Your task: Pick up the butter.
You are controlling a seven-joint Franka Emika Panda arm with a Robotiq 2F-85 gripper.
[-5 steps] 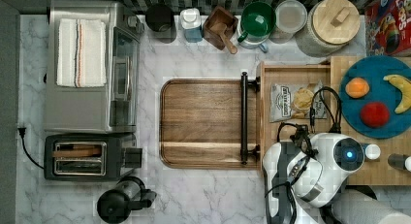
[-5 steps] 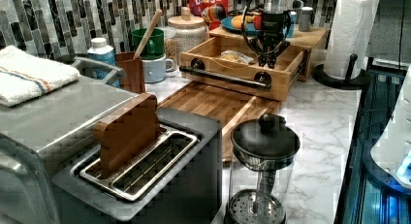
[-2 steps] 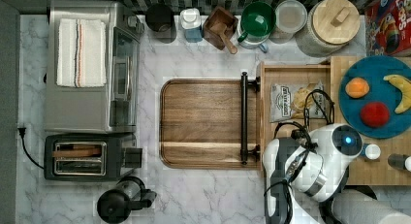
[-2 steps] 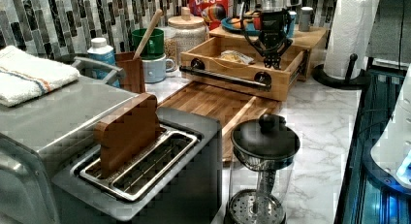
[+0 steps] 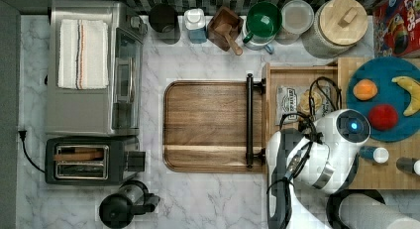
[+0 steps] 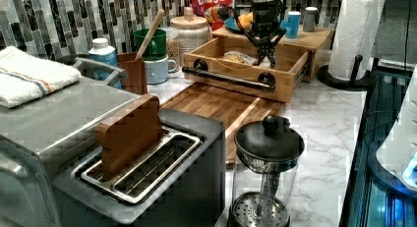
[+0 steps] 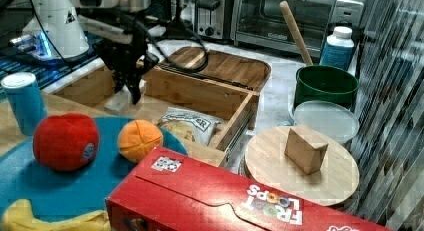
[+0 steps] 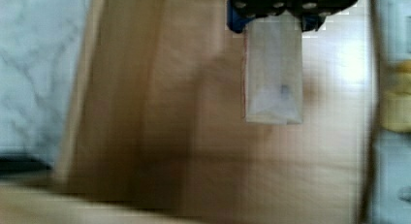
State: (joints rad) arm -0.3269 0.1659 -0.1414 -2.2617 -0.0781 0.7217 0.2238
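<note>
- Pale cream rectangular butter stick (image 8: 273, 69) is held up above the open wooden drawer (image 7: 200, 98), near the silvery chip bag (image 7: 187, 123).
- Mostly plain wrapper with a small dark mark; one end folded.
- Black gripper (image 7: 127, 88) is closed on the butter, fingers to either side, lifting it.
</note>
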